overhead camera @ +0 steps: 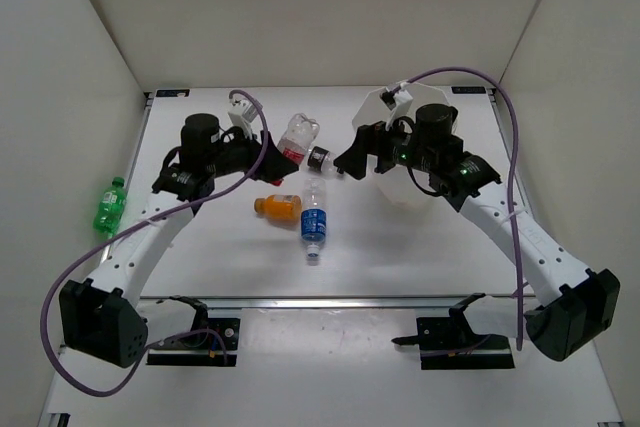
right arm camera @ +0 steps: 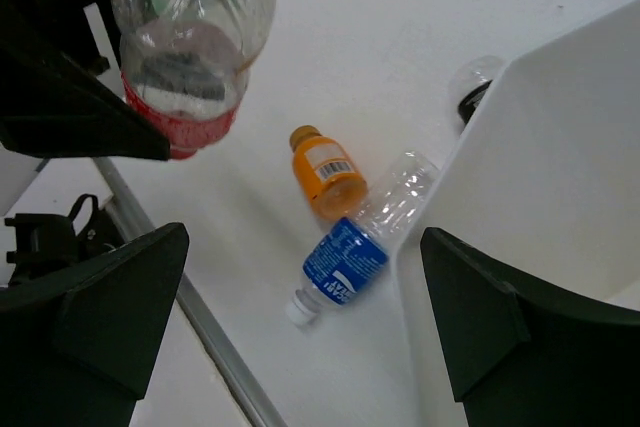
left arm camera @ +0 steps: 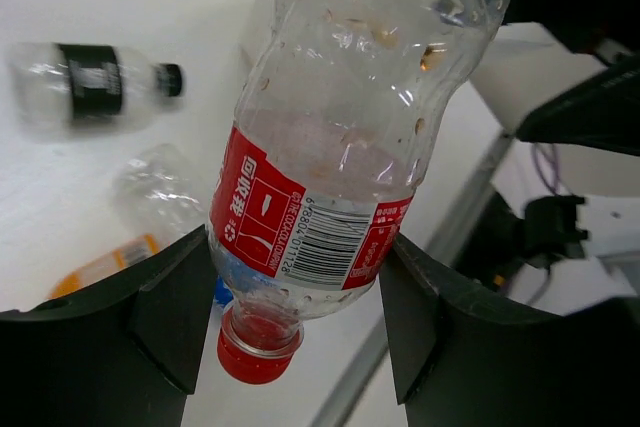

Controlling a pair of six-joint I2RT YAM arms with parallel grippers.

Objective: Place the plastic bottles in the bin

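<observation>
Left fingers (left arm camera: 170, 317) pinch red-label bottle (left arm camera: 320, 217) at label, grip seemingly light; thin wall may buckle, bottle slip before bin (right arm camera: 560, 167). Right fingers (right arm camera: 110, 297) spread, empty.

Two white arms, black joints
Purple cables (overhead camera: 511, 137) loop along left arm (overhead camera: 150, 232) and right arm (overhead camera: 530, 242); left hand (overhead camera: 272, 163) and right hand (overhead camera: 350, 157) are black, wedge-fingered.

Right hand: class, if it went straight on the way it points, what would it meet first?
Probably the blue-labelled bottle lying on the table, though depth is unclear.
</observation>
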